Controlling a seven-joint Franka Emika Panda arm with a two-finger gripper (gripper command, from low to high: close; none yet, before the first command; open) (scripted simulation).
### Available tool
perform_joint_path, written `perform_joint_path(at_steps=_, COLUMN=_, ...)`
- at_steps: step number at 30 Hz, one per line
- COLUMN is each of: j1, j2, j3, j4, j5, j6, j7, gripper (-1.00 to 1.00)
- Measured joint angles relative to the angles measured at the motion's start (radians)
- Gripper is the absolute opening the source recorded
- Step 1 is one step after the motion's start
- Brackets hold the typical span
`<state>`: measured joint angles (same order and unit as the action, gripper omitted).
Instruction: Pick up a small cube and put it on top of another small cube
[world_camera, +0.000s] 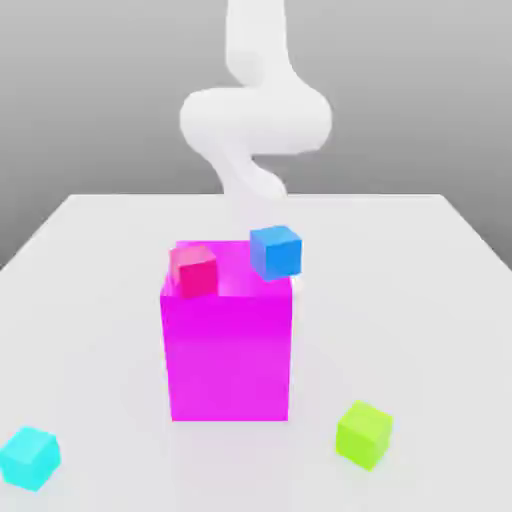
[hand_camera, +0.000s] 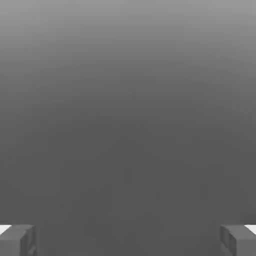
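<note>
A large magenta block (world_camera: 229, 345) stands mid-tabletop (world_camera: 90, 300), carrying a small red cube (world_camera: 194, 270) on its top near the exterior view's left edge. A small blue cube (world_camera: 275, 250) sits at the block's far corner on that view's right. A cyan cube (world_camera: 29, 458) and a green cube (world_camera: 364, 433) rest on the tabletop, well apart. The white arm (world_camera: 255, 115) rises behind the block. The end effector (hand_camera: 128, 240) is spread wide, its fingers (hand_camera: 17, 240) holding nothing.

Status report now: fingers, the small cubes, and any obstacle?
Gripper open, fingers wide apart, holding nothing. Red cube and blue cube on big magenta block. Cyan cube, green cube on table.
</note>
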<state>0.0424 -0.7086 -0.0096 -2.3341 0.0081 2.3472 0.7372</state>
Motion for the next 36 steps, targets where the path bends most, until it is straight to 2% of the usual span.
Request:
perform_joint_path(at_steps=14, j1=0.198, j2=0.514, j3=-0.007, j4=-0.192, j5=0.047, j6=0.265, j7=-0.354, gripper=0.00)
perform_joint_path(at_steps=22, j1=0.272, j2=0.803, j3=0.025, j4=-0.300, j5=0.001, j6=0.416, j7=-0.502, gripper=0.00)
perform_joint_path(at_steps=28, j1=0.282, j2=1.020, j3=0.018, j4=-0.283, j5=-0.023, j6=0.582, j7=-0.509, gripper=0.00)
perform_joint_path(at_steps=29, j1=0.282, j2=1.046, j3=0.017, j4=-0.278, j5=-0.023, j6=0.603, j7=-0.509, gripper=-1.00)
perform_joint_path(at_steps=36, j1=0.281, j2=1.048, j3=0.018, j4=-0.278, j5=-0.026, j6=0.603, j7=-0.507, gripper=-1.00)
